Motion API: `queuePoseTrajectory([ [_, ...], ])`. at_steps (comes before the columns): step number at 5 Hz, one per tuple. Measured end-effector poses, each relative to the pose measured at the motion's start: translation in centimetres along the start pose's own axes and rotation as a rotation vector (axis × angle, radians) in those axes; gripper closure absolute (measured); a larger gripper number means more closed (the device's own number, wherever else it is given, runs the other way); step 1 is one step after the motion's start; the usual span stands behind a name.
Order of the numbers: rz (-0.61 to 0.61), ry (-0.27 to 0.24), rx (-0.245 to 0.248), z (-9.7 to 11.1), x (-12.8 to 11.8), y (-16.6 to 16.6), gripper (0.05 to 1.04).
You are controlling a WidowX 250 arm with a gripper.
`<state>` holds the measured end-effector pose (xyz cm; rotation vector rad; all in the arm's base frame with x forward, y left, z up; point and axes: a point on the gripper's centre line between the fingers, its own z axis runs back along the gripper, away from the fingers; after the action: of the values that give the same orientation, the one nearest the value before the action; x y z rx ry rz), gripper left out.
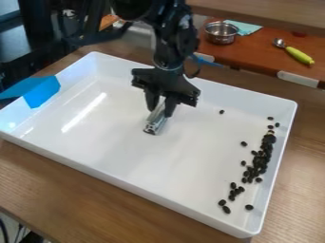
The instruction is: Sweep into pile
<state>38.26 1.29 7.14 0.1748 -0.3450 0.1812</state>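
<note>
Brown wood grain ran across the surface [70,182], and on it sat a large, shallow, white rectangular tray [143,187] with raised walls. The black robot gripper [160,112] hung over the tray, a little toward the far side from its middle, and its jaws were closed on a short, silvery, shiny bar [153,125]. The bar slanted down out of the jaws toward the tray floor; whether its lower end touched the floor could not be told.

Small, dark, oval beans [256,161] lay along the right side of the tray, most of them bunched in a long, uneven band near the right wall. A few sat loose around the band, some toward the near right corner, and one lay well apart, between the bar and the right wall. At the left end, a bright blue sheet-like piece [43,93] overlapped the tray's wall.

Behind the tray, on a reddish-brown tabletop [254,58], stood a round, shiny metal bowl [221,34] just beside a pale green cloth [246,28]. Farther right lay a metal spoon with a yellow-green handle [300,55].
</note>
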Motion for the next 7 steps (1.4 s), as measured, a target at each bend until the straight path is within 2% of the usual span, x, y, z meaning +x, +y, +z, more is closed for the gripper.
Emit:
queuePoseTrajectory([
  [2,-0.030,0.041,-0.042,1.0,-0.6,-3.6,0.750],
  [4,-0.069,0.033,-0.058,1.9,-1.8,-7.7,0.750],
  [5,-0.073,0.011,-0.069,2.1,-1.5,-10.2,0.750],
  [7,-0.065,0.017,-0.099,2.8,-1.6,-13.2,0.750],
])
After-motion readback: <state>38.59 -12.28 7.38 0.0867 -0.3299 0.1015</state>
